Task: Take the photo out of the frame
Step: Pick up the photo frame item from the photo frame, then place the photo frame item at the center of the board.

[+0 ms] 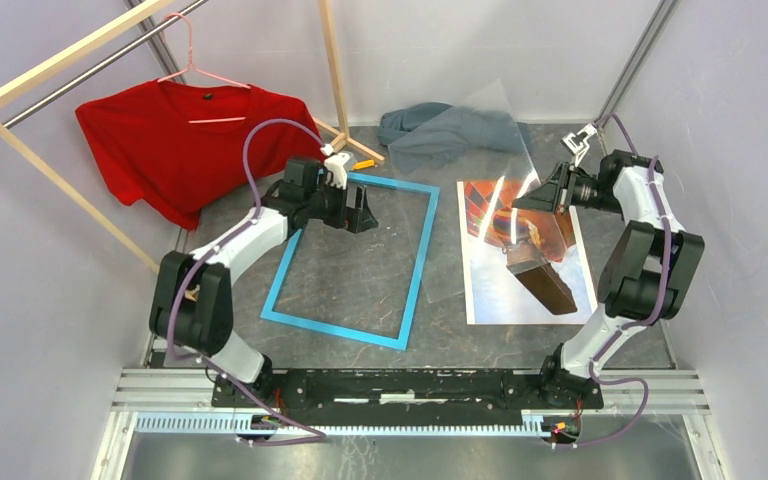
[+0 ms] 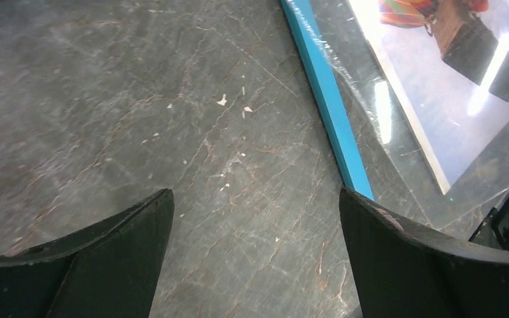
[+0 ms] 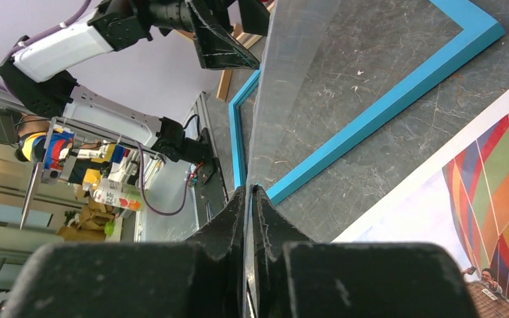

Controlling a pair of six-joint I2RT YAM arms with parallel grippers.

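Observation:
The light-blue frame (image 1: pixel 415 262) lies flat on the table with bare stone showing through its opening. Right of it the photo (image 1: pixel 520 290) lies face up, showing the colourful balloon and brown basket. My right gripper (image 1: pixel 537 196) hovers above the photo's far part, shut on the edge of a thin clear sheet (image 1: pixel 447 270) that leans up over the photo's left side. In the right wrist view the fingertips (image 3: pixel 252 192) pinch that sheet (image 3: pixel 291 59), with the frame (image 3: pixel 384 106) and photo (image 3: pixel 497 172) beyond. My left gripper (image 1: pixel 360 212) is open and holds nothing, over the frame's far side; its wrist view (image 2: pixel 257 199) shows the frame's bar (image 2: pixel 325 99).
A red T-shirt (image 1: pixel 175 140) on a pink hanger hangs from a wooden clothes rack (image 1: pixel 50 165) at the back left. A crumpled blue-grey cloth (image 1: pixel 440 128) lies at the back centre. Grey walls close in the left and right sides.

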